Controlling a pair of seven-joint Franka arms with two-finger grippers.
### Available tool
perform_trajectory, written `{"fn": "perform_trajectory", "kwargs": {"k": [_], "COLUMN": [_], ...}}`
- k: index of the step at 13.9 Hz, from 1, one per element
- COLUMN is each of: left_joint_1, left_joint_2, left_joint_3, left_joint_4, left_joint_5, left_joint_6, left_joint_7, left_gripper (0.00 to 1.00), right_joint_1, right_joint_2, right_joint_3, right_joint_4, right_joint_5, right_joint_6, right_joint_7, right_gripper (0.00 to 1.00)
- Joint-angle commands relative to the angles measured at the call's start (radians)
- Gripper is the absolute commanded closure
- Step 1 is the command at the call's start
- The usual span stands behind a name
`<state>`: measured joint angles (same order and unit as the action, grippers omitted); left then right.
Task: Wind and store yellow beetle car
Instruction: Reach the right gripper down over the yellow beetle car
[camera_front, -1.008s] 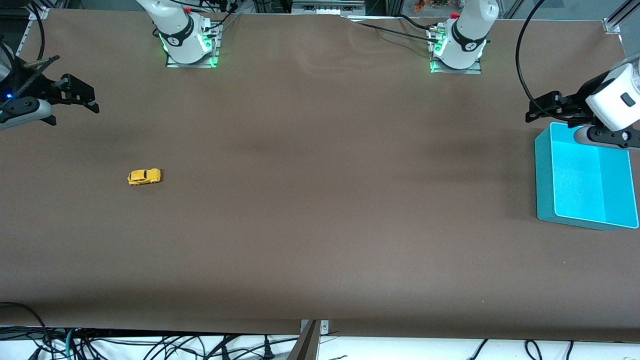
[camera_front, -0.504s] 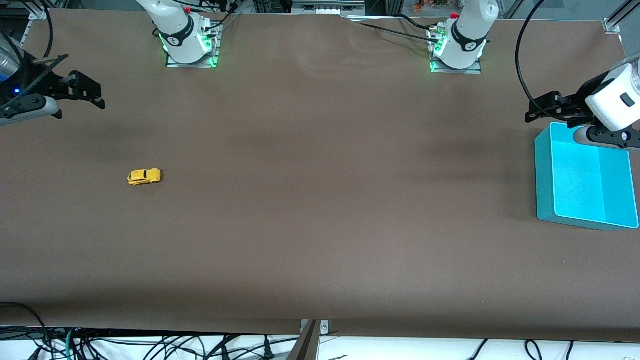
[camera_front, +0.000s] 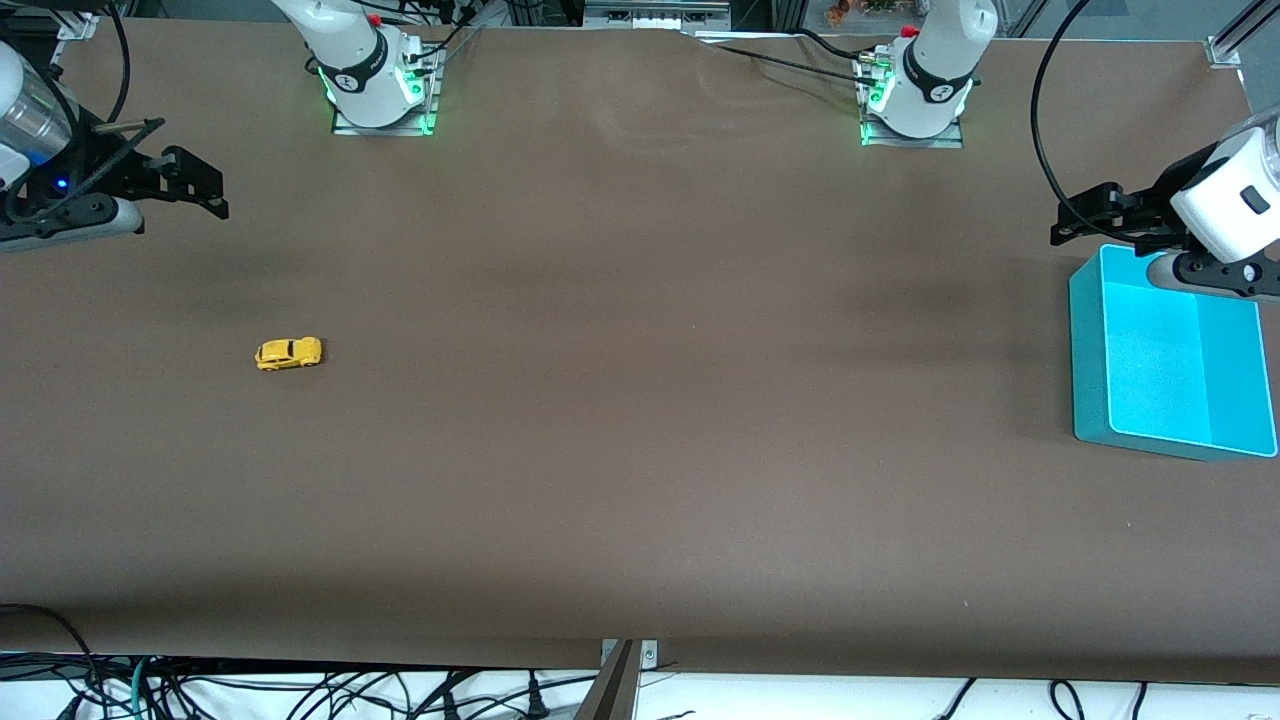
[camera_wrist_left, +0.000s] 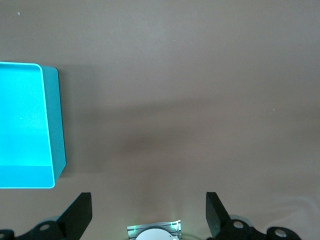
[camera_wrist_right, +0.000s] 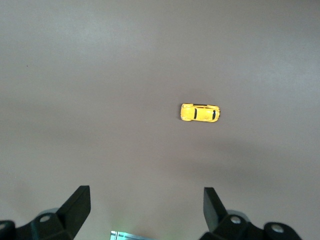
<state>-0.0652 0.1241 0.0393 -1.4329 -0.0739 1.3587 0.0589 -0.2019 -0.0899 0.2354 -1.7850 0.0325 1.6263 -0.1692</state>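
The yellow beetle car (camera_front: 288, 353) stands on its wheels on the brown table, toward the right arm's end. It also shows in the right wrist view (camera_wrist_right: 199, 113). My right gripper (camera_front: 190, 185) is open and empty, up in the air over the table's right-arm end, well apart from the car; its fingers are wide apart in the right wrist view (camera_wrist_right: 145, 210). My left gripper (camera_front: 1090, 218) is open and empty, in the air by the edge of the cyan bin (camera_front: 1090, 350), and waits; the left wrist view shows its spread fingers (camera_wrist_left: 147, 212).
The cyan bin stands at the left arm's end of the table and holds nothing; it also shows in the left wrist view (camera_wrist_left: 55, 125). The two arm bases (camera_front: 380, 85) (camera_front: 915, 95) stand along the table's edge. Cables hang below the edge nearest the front camera.
My right gripper has moved a little toward the table's middle and the arm bases. The car, the bin and the left arm have not moved.
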Motion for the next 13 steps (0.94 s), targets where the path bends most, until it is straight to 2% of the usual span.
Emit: {"fn": "perform_trajectory", "kwargs": {"k": [1, 8, 13], "left_joint_1": [-0.002, -0.002, -0.001], "left_joint_2": [0.012, 0.012, 0.014], "left_joint_3": [-0.001, -0.001, -0.001], "left_joint_4": [0.029, 0.029, 0.029], "left_joint_5": [0.008, 0.008, 0.008], "left_joint_6": [-0.004, -0.006, -0.006], "left_joint_7": [0.001, 0.001, 0.001], "left_gripper": [0.00, 0.00, 0.00], "right_joint_1": [0.015, 0.013, 0.013], "right_joint_2": [-0.022, -0.022, -0.014], "right_joint_3": [-0.013, -0.016, -0.016], "right_joint_4": [-0.100, -0.278, -0.306], "right_joint_5": [-0.008, -0.014, -0.014], "right_joint_6": [0.104, 0.328, 0.360], "right_joint_7": [-0.024, -0.114, -0.118], "right_gripper": [0.00, 0.00, 0.00]}}
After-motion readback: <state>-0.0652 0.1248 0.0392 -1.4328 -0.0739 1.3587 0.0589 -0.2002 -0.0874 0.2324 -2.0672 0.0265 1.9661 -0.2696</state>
